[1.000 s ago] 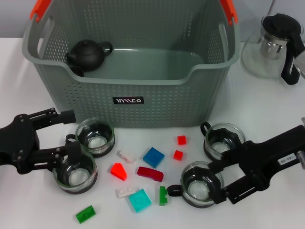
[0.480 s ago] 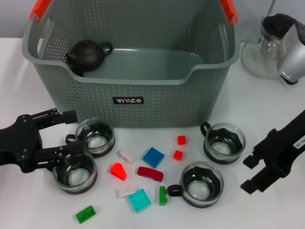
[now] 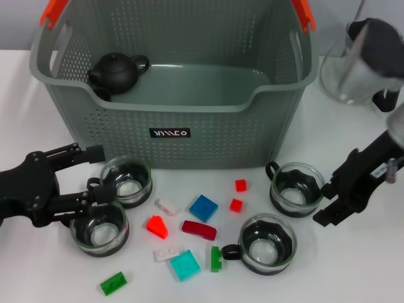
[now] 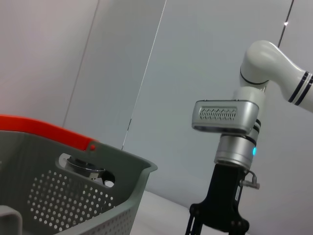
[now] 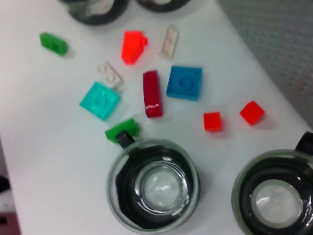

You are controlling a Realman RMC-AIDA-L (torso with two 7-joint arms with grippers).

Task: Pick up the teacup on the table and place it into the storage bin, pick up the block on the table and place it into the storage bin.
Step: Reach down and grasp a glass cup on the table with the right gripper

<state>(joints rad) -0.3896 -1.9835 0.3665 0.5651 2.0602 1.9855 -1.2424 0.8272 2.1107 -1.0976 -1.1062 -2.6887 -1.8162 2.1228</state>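
The right end effector [image 3: 329, 201], jaws apart and empty, has come down beside the back-right teacup, with it still ungrasped, while the left end effector [image 3: 95, 177] stays spread wide above the left teacups [image 3: 126, 181]

Head looks down; right wrist close overhead, sharing blocks [image 5: 184, 82]; left wrist faces sideways.

Four glass teacups [image 3: 126, 181], ten blocks [image 3: 203, 207], one storage bin [image 3: 189, 120], one black teapot [image 3: 117, 72]

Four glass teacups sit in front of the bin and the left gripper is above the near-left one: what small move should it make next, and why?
Probably keep the left gripper still, as it is too high above the near-left glass teacup with the dark base to grasp it. One finger is well above its rim, the jaws look open, and the cup stands on the white table. The grey-green perforated storage bin is just behind. The right gripper hangs beside the right-hand cups, holding nothing.
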